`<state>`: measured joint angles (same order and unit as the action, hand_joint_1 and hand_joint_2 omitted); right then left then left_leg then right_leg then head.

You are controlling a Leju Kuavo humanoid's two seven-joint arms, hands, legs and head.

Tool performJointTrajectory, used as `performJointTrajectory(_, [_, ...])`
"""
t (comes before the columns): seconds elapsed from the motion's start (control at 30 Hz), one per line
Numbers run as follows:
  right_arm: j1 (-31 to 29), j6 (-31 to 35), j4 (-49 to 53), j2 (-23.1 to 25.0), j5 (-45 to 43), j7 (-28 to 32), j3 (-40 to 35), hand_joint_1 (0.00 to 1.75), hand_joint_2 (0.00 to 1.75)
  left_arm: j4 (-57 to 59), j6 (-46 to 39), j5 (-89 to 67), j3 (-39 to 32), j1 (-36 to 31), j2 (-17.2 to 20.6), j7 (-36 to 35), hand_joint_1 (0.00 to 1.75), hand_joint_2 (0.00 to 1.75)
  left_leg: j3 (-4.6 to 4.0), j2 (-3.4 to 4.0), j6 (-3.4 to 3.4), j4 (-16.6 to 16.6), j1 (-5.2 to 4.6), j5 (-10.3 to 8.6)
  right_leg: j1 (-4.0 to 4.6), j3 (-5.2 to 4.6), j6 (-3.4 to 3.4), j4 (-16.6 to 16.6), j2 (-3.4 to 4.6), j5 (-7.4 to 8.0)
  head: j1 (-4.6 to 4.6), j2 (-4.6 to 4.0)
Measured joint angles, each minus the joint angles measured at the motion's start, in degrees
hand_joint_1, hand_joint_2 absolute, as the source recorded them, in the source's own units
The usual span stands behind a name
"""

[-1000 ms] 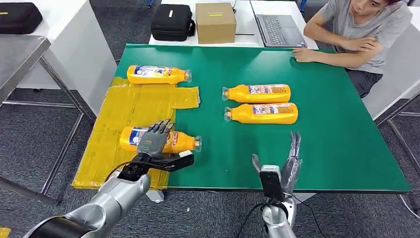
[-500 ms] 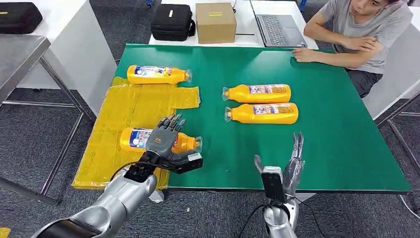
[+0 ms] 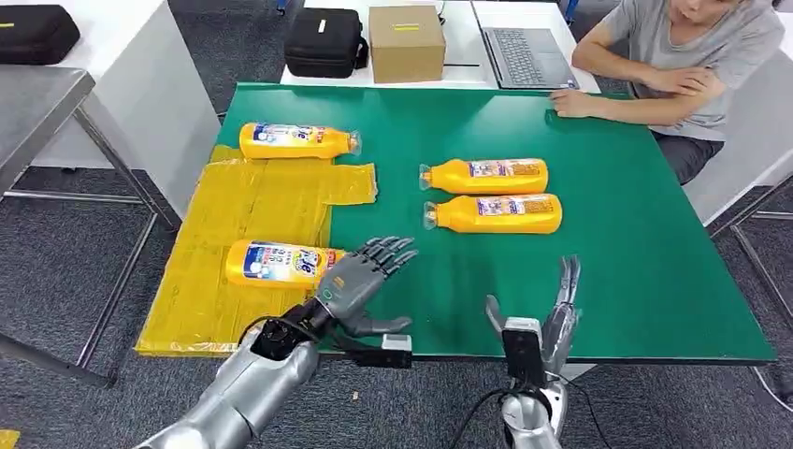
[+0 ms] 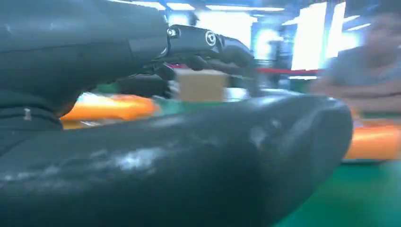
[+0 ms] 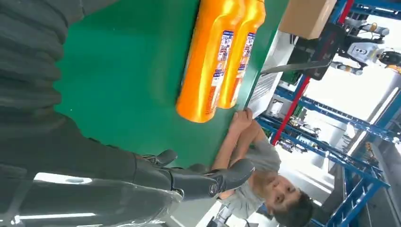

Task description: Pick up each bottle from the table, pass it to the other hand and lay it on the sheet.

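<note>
Two orange bottles lie on the yellow sheet (image 3: 252, 201): one near the front (image 3: 279, 263), one at its far edge (image 3: 297, 140). Two more bottles (image 3: 486, 175) (image 3: 496, 213) lie side by side on the green table (image 3: 636, 234); the right wrist view shows them as a pair (image 5: 208, 71) (image 5: 243, 42). My left hand (image 3: 360, 281) hovers just right of the near bottle, fingers spread and holding nothing. My right hand (image 3: 547, 313) stands at the table's front edge, fingers straight and apart, empty, short of the nearer bottle of the pair. In the left wrist view the background is blurred.
A person (image 3: 692, 56) sits at the far right corner with a forearm on the table. Behind the table stand a laptop (image 3: 524, 56), a cardboard box (image 3: 406, 42) and a black case (image 3: 324, 42). A white table (image 3: 122, 84) flanks the left side.
My left hand has risen from over the near bottle on the sheet and swung right, off it, with fingers spread. The right hand has barely shifted.
</note>
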<state>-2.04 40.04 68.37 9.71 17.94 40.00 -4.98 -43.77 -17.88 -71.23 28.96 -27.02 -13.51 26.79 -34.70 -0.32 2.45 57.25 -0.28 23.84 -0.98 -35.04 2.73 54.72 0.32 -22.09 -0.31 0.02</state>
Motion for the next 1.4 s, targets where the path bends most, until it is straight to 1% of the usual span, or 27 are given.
performJointTrajectory(0.13, [0.0,0.0,0.0,-0.3,-0.7,0.0,-0.5,0.0,1.75,-4.2,0.7,3.0,2.1,1.3,0.6,1.9,0.0,0.0,-0.01,-0.02,0.0,0.0,0.0,0.0,0.0,0.0,0.0,0.0,-0.01,0.0,0.0,0.0])
performJointTrajectory(0.17, [0.0,0.0,0.0,-0.5,-1.5,0.0,-0.8,0.0,0.0,-5.1,0.7,4.7,2.6,1.7,0.7,2.8,0.0,0.0,-0.01,-0.02,0.0,0.0,0.0,0.0,0.0,0.0,0.0,0.0,-0.01,0.0,0.0,0.0])
performJointTrajectory(0.2, [-0.1,0.0,0.0,-0.5,-2.0,0.0,-1.1,0.0,0.0,-6.1,0.7,6.7,2.9,1.9,0.8,3.9,0.0,1.75,-0.01,-0.02,0.0,0.0,0.0,0.0,0.0,0.0,0.0,0.0,-0.01,0.0,0.0,0.0])
performJointTrajectory(0.3, [-0.2,0.0,0.3,-0.5,-4.0,0.0,-1.1,0.0,0.0,-8.2,3.4,18.2,4.2,2.3,1.2,10.4,0.0,1.75,-0.01,-0.02,0.0,0.0,0.0,0.0,0.0,0.0,0.0,0.0,-0.01,0.0,0.0,0.0])
performJointTrajectory(0.37, [-0.5,0.0,0.3,0.1,-4.0,0.0,-0.5,0.0,0.0,-9.8,4.6,29.8,5.9,2.9,1.7,12.7,0.0,1.75,0.0,-0.01,0.0,0.0,0.0,0.0,0.0,0.0,0.0,0.0,0.0,0.0,-0.02,0.0])
performJointTrajectory(0.4, [-0.5,0.0,0.3,0.2,-4.0,0.0,-0.5,0.0,0.0,-10.2,4.2,33.7,6.8,2.9,1.8,12.9,0.0,1.75,0.0,-0.02,0.0,0.0,0.0,0.0,0.0,0.0,0.0,0.0,-0.01,0.0,0.0,0.0])
performJointTrajectory(0.5, [-0.5,0.0,0.7,0.6,-1.8,0.0,-0.5,0.0,0.0,-10.5,-0.9,42.0,10.5,2.9,2.3,13.3,0.0,1.75,-0.01,-0.03,0.0,0.0,0.0,0.0,0.0,0.0,0.0,0.0,-0.03,0.0,-0.02,0.0])
performJointTrajectory(0.53, [-0.4,0.0,1.0,0.6,-1.1,0.0,-0.5,0.0,1.75,-10.5,-2.0,43.5,11.5,2.9,2.3,13.3,0.0,1.75,-0.01,-0.03,0.0,0.0,0.0,0.0,0.0,0.0,0.0,0.0,-0.02,0.0,-0.02,-0.02])
performJointTrajectory(0.63, [-0.3,0.0,1.5,1.0,0.4,0.0,-0.6,0.0,1.75,-10.5,-4.3,46.8,14.4,3.0,2.4,13.3,0.0,1.75,-0.01,-0.03,0.0,0.0,0.0,0.0,0.0,0.0,0.0,0.0,-0.02,0.0,0.0,0.0])
performJointTrajectory(0.67, [-0.3,0.0,1.7,1.0,-0.8,0.0,-0.8,0.0,1.75,-10.7,-5.3,48.6,15.3,3.0,2.5,13.3,0.0,1.75,-0.01,-0.03,0.0,0.0,0.0,0.0,0.0,0.0,0.0,0.0,-0.02,0.0,0.0,0.0])
performJointTrajectory(0.77, [-0.3,0.0,1.7,0.8,-7.7,0.0,-2.9,0.0,1.75,-11.0,-7.6,53.5,17.3,3.2,2.6,13.3,0.0,1.75,-0.01,-0.03,0.0,0.0,0.0,0.0,0.0,0.0,-0.01,0.0,-0.02,-0.01,0.0,0.0])
performJointTrajectory(0.93, [-0.2,-0.5,1.7,0.0,-10.8,0.0,-6.4,0.0,1.75,-11.5,-9.9,56.9,18.9,4.0,2.6,13.3,0.0,1.75,-0.01,-0.02,0.0,0.0,0.0,0.0,0.0,-0.01,-0.01,0.0,-0.02,-0.01,-0.02,0.0])
performJointTrajectory(0.97, [0.0,-1.7,2.0,-0.2,-12.6,0.0,-7.1,0.0,1.75,-11.5,-10.4,57.6,19.0,4.2,2.6,13.3,0.0,0.0,-0.01,-0.02,0.0,0.0,0.0,0.0,0.01,-0.01,-0.01,0.0,-0.02,-0.01,0.0,0.0])
performJointTrajectory(1.03, [0.8,-3.6,3.4,-0.6,-14.6,0.0,-7.8,0.0,1.75,-11.5,-11.7,58.8,19.0,4.6,2.6,13.3,0.0,0.0,-0.01,-0.02,0.0,0.0,0.0,0.0,0.0,-0.01,-0.01,0.0,-0.02,-0.01,0.0,0.0])
performJointTrajectory(1.17, [3.0,-5.2,7.8,-1.3,-16.6,0.0,-8.8,0.0,1.75,-12.6,-16.0,60.9,17.9,6.2,2.5,13.3,0.0,0.0,-0.02,-0.02,0.0,0.0,0.0,0.01,0.01,-0.03,-0.02,0.0,-0.02,-0.03,0.0,0.0])
performJointTrajectory(1.3, [4.5,-5.8,11.9,-1.5,-18.6,0.0,-8.7,0.0,1.75,-13.9,-15.1,63.4,16.6,7.2,2.3,13.3,0.0,0.0,-0.03,-0.03,0.0,0.0,0.0,0.01,0.0,-0.03,-0.03,0.0,-0.02,-0.03,0.0,0.0])
performJointTrajectory(1.4, [5.8,-6.8,13.9,-0.3,-20.2,0.0,-7.6,0.0,1.75,-15.8,-15.2,65.5,15.1,8.1,1.8,13.3,0.0,0.0,-0.03,-0.03,0.0,0.0,0.0,0.01,0.0,-0.04,-0.03,0.0,-0.02,-0.03,-0.02,-0.02])
